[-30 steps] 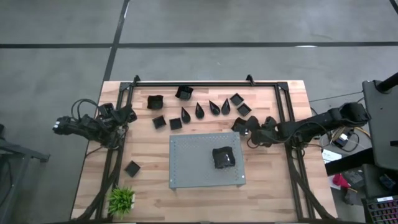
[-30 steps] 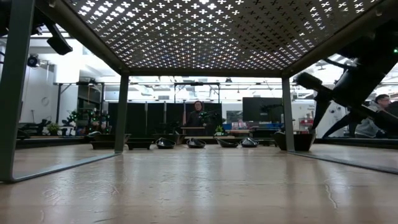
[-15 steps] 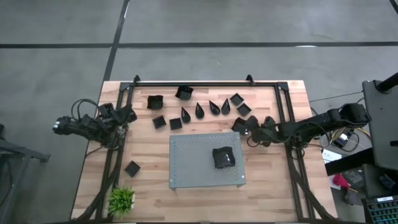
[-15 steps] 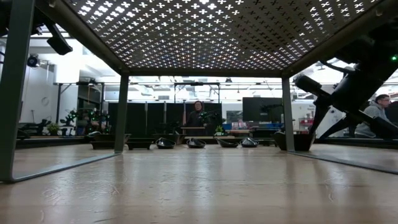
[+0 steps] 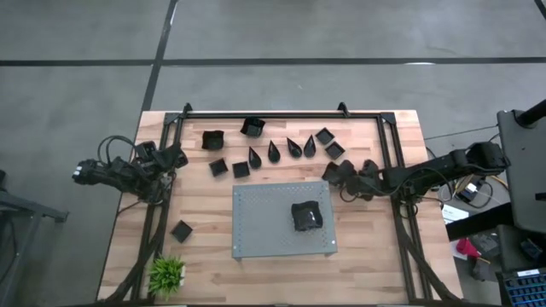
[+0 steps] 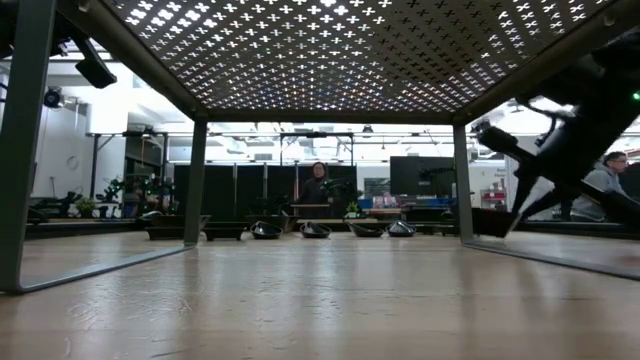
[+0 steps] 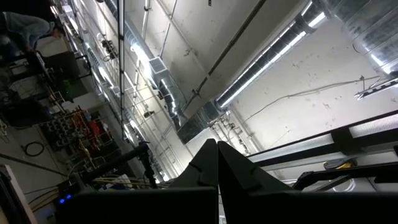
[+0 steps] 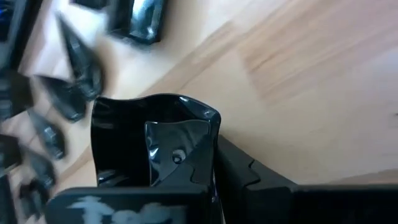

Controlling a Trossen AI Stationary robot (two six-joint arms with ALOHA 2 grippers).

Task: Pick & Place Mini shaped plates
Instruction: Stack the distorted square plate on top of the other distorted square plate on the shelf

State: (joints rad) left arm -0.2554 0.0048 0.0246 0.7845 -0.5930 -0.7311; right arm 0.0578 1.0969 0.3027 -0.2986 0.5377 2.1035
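Note:
My right gripper [image 5: 338,174] is shut on a black square mini plate [image 8: 149,143] lying on the wood just off the far right corner of the grey perforated board [image 5: 283,219]. Several other mini plates, square [image 5: 212,139] and teardrop-shaped [image 5: 274,152], sit on their bases in a loose row toward the far edge. One more plate [image 5: 305,215] rests on the board, and another [image 5: 182,230] lies near the left rail. My left gripper [image 7: 217,163] waits at the table's left edge, shut and pointing up at the ceiling. My right gripper holds the square plate by one raised wall [image 8: 208,134]. One finger [image 8: 177,152] is inside the hollow and the other [image 8: 245,177] is outside it. The fingers slant down from the table's right side. I cannot tell whether the plate's base is off the wood.
A small green plant [image 5: 166,273] stands at the near left corner. Black frame rails [image 5: 388,145] run along the table's left, right and far sides. The board stands on legs [image 6: 195,195] above the wood.
My right gripper has shut on the wall of the square plate while staying almost where it was. The plate has shifted slightly toward the gripper. The left arm has kept still.

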